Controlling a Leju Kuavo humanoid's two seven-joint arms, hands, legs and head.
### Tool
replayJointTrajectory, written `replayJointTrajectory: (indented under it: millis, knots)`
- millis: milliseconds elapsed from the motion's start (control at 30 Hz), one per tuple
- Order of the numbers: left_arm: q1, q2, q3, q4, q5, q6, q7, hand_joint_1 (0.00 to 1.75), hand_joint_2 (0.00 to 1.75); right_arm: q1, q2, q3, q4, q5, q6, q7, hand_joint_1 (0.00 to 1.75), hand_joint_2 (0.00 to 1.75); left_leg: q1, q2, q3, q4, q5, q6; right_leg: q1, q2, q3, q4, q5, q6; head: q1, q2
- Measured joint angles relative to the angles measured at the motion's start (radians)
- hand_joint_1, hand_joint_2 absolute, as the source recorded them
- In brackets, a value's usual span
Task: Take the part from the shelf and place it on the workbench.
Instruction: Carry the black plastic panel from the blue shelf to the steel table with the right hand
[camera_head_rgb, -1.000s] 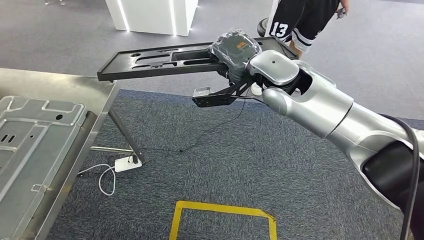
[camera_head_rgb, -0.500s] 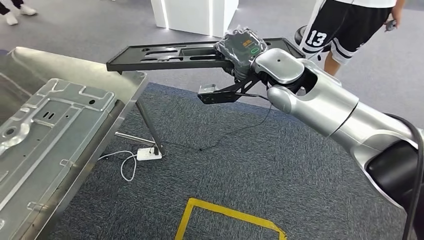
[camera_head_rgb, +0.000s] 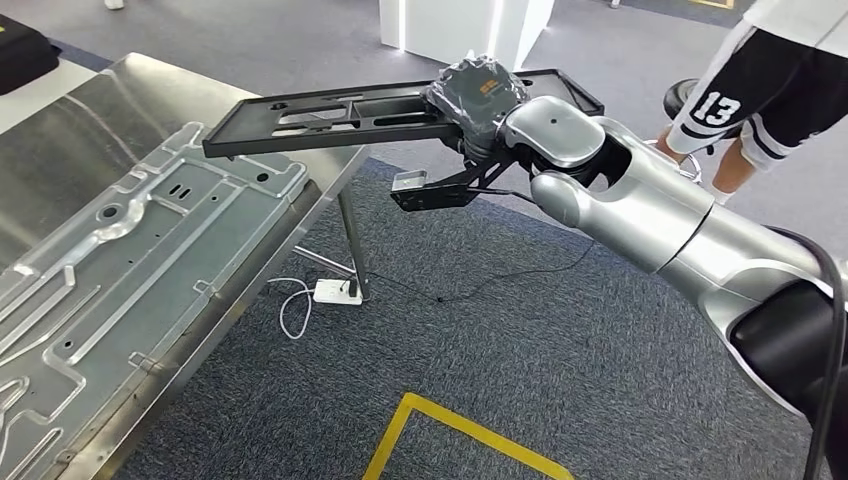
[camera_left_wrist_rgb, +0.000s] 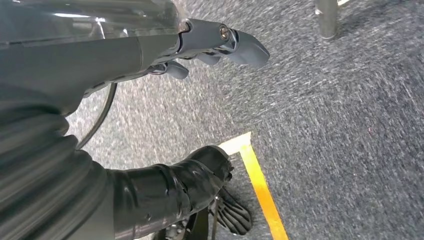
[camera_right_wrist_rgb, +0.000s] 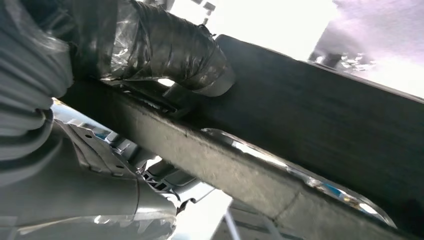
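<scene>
One grip: right hand (camera_head_rgb: 478, 95) holds black part (camera_head_rgb: 330, 115) near its middle.
Advice: keep it level over the surface (camera_head_rgb: 60, 130).
Left hand (camera_left_wrist_rgb: 220, 42): hangs, holding nothing.

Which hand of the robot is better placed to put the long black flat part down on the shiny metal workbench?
The right hand. It already grips the long black flat part, whose far end reaches over the shiny metal workbench. The left hand hangs low over the carpet and holds nothing.
</scene>
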Motion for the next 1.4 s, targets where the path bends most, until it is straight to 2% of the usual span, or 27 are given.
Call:
replayJointTrajectory:
  millis: [33,67,100,167,233,300,333,400,467,533,567,600,633,700,767,833,900,967,1033,1067,1100,1133,1200,1267,1333,1367,1400]
  knots:
    - [0.000,0.000,0.000,0.000,0.000,0.000,0.000,0.00,1.75,0.003,-0.002,0.000,0.000,0.000,0.000,0.000,1.75,1.75,-0.001,-0.013,0.000,0.002,0.000,0.001,0.000,0.002,-0.015,0.025,0.002,-0.001,0.000,0.000]
    - [0.000,0.000,0.000,0.000,0.000,0.000,0.000,0.00,1.75,0.004,-0.002,0.000,0.000,0.000,0.000,0.000,1.75,1.75,-0.001,-0.026,-0.001,0.004,0.000,0.000,0.000,0.003,-0.012,0.012,0.023,-0.003,0.000,0.000]
    - [0.001,0.000,0.000,0.000,0.000,0.000,0.000,0.00,1.75,0.004,-0.003,0.000,0.000,0.000,0.001,0.000,1.75,1.75,-0.001,-0.040,0.000,0.006,-0.001,0.000,0.000,0.010,0.009,-0.039,0.059,-0.006,0.000,0.000]
    - [0.000,0.000,0.000,0.000,0.000,0.000,0.000,0.00,1.75,-0.001,-0.003,0.000,0.000,0.000,0.001,0.000,1.75,1.75,-0.001,-0.065,-0.004,0.012,-0.001,-0.004,-0.003,0.055,0.069,-0.176,0.124,-0.012,0.000,0.000]
    - [0.000,-0.001,0.000,0.000,0.000,0.000,0.000,0.00,1.75,-0.004,-0.004,-0.001,0.000,0.000,0.001,0.000,1.75,1.75,0.001,-0.087,-0.012,0.014,0.001,-0.012,-0.003,0.086,0.099,-0.246,0.144,-0.013,0.000,0.000]
    - [0.003,-0.001,0.000,0.000,0.000,0.000,0.001,0.00,1.75,-0.005,-0.004,-0.001,0.000,0.000,0.002,0.000,1.75,1.75,0.004,-0.112,-0.019,0.010,0.008,-0.026,-0.002,0.067,0.105,-0.254,0.145,-0.014,0.000,0.000]
    - [0.005,-0.001,0.000,0.000,0.000,0.000,0.001,0.00,1.75,-0.006,-0.003,-0.001,0.000,0.000,0.002,0.000,1.75,1.75,0.005,-0.112,-0.022,0.012,0.008,-0.030,-0.003,0.053,0.108,-0.259,0.148,-0.018,0.000,0.000]
    - [0.006,-0.001,0.000,0.000,0.000,0.000,0.001,0.00,1.75,-0.008,-0.003,-0.001,0.000,0.001,0.002,0.000,1.75,1.75,0.001,-0.064,-0.043,0.053,-0.020,-0.039,-0.006,0.023,0.116,-0.274,0.155,-0.030,-0.002,0.000]
    - [0.004,0.000,0.000,0.000,0.000,0.001,0.001,0.00,1.75,-0.010,-0.002,-0.001,0.000,0.002,0.003,0.001,1.75,1.75,0.001,0.001,-0.095,0.167,-0.082,-0.046,-0.003,-0.004,0.119,-0.279,0.156,-0.038,-0.004,0.000]
    - [0.003,-0.001,0.000,0.000,0.000,0.001,0.001,0.00,1.75,-0.010,-0.002,-0.001,0.000,0.002,0.004,0.001,1.75,1.75,0.005,0.021,-0.143,0.271,-0.120,-0.052,0.001,-0.032,0.118,-0.279,0.155,-0.039,-0.004,0.000]
    - [0.003,-0.002,0.000,0.000,0.000,0.001,0.002,0.00,1.75,-0.009,-0.002,-0.001,0.000,0.002,0.006,0.001,1.75,1.75,0.007,0.024,-0.145,0.278,-0.115,-0.055,0.001,-0.046,0.118,-0.278,0.153,-0.038,-0.004,0.000]
    - [0.003,-0.002,0.000,0.000,0.000,0.001,0.002,0.00,1.75,-0.009,-0.002,0.000,0.000,0.002,0.006,0.000,1.75,1.75,0.009,0.029,-0.125,0.244,-0.093,-0.057,0.002,-0.060,0.119,-0.277,0.151,-0.036,-0.004,0.000]
    - [0.003,-0.002,0.000,0.000,0.000,0.001,0.002,0.00,1.75,-0.009,-0.002,0.000,0.000,0.002,0.007,0.000,1.75,1.75,0.010,0.039,-0.089,0.180,-0.061,-0.058,0.002,-0.072,0.120,-0.275,0.149,-0.033,-0.004,0.000]
    - [0.003,-0.001,0.000,0.000,0.000,0.001,0.002,0.00,1.75,-0.011,-0.001,0.000,0.000,0.002,0.009,0.000,1.75,1.75,0.005,0.074,-0.020,0.056,-0.022,-0.053,0.006,-0.094,0.121,-0.270,0.141,-0.024,-0.003,0.000]
    - [0.003,-0.001,0.000,0.000,0.000,0.002,0.003,0.00,1.75,-0.013,0.001,0.000,0.000,0.003,0.010,0.001,1.75,1.75,-0.003,0.085,0.000,0.014,-0.018,-0.039,0.011,-0.110,0.122,-0.267,0.136,-0.016,-0.002,0.000]
    - [0.005,-0.001,0.000,0.000,0.000,0.003,0.004,0.00,1.75,-0.014,0.005,0.000,0.000,0.003,0.010,0.002,1.75,1.75,-0.003,0.064,0.000,0.010,-0.015,-0.024,0.010,-0.120,0.126,-0.267,0.132,-0.006,-0.002,0.000]
    - [0.004,-0.001,0.000,0.000,-0.001,0.004,0.004,0.00,1.75,-0.015,0.008,0.000,0.000,0.003,0.010,0.002,1.75,1.75,0.000,0.045,0.006,0.004,-0.011,-0.012,0.002,-0.078,0.117,-0.237,0.108,0.003,-0.002,0.000]
    - [0.001,0.000,0.000,0.000,-0.002,0.005,0.004,0.00,1.75,-0.016,0.005,-0.001,0.001,0.003,0.010,0.003,1.75,1.75,0.001,0.024,0.010,0.001,-0.010,-0.002,-0.005,-0.018,0.066,-0.128,0.051,0.008,-0.002,0.000]
    - [0.000,0.000,0.000,0.000,-0.003,0.005,0.007,0.00,1.75,-0.013,0.001,-0.001,0.003,0.003,0.011,0.004,1.75,1.75,-0.001,0.000,0.010,0.002,-0.010,0.003,-0.006,0.000,-0.001,-0.001,0.008,0.010,-0.002,0.000]
    - [0.000,0.000,0.000,0.000,-0.003,0.005,0.009,0.00,1.75,-0.012,0.000,-0.001,0.003,0.003,0.011,0.005,1.75,1.75,-0.002,-0.014,0.010,0.004,-0.010,0.004,-0.006,0.002,-0.018,0.024,0.012,0.009,-0.002,0.000]
    - [0.000,0.000,0.001,0.000,-0.003,0.005,0.011,0.00,1.75,-0.011,0.000,-0.001,0.004,0.003,0.012,0.005,1.75,1.75,-0.003,-0.028,0.010,0.005,-0.011,0.004,-0.006,0.004,-0.018,0.010,0.035,0.007,-0.002,0.000]
    - [0.000,0.000,0.001,0.000,-0.003,0.005,0.013,0.00,1.75,-0.011,0.000,0.000,0.004,0.003,0.014,0.007,1.75,1.75,-0.003,-0.042,0.011,0.007,-0.012,0.003,-0.006,0.010,0.001,-0.041,0.073,0.003,-0.002,0.000]
    - [-0.001,0.000,0.002,0.000,-0.003,0.005,0.014,0.00,1.75,-0.013,0.001,0.000,0.005,0.003,0.016,0.011,1.75,1.75,-0.003,-0.068,0.010,0.011,-0.014,0.000,-0.007,0.051,0.058,-0.179,0.141,-0.007,-0.002,0.000]
    - [-0.001,-0.001,0.002,0.000,-0.003,0.006,0.016,0.00,1.75,-0.016,0.005,0.000,0.005,0.005,0.018,0.014,1.75,1.75,0.001,-0.091,0.002,0.013,-0.012,-0.009,-0.005,0.080,0.090,-0.251,0.161,-0.011,-0.002,0.000]
    - [0.001,0.000,0.003,0.000,-0.003,0.007,0.019,0.00,1.75,-0.018,0.013,0.001,0.007,0.006,0.018,0.016,1.75,1.75,0.007,-0.116,-0.005,0.009,-0.006,-0.022,-0.003,0.064,0.096,-0.261,0.161,-0.014,-0.001,0.000]
    - [0.003,-0.001,0.003,0.000,-0.003,0.009,0.021,0.00,1.75,-0.019,0.019,0.001,0.009,0.006,0.018,0.016,1.75,1.75,0.007,-0.112,-0.007,0.010,-0.007,-0.027,-0.003,0.050,0.102,-0.270,0.163,-0.017,-0.001,0.000]
    - [0.003,-0.001,0.003,0.000,-0.003,0.010,0.022,0.00,1.75,-0.020,0.023,0.002,0.010,0.006,0.018,0.016,1.75,1.75,0.005,-0.090,-0.012,0.020,-0.014,-0.032,-0.005,0.036,0.109,-0.279,0.167,-0.021,-0.002,0.000]
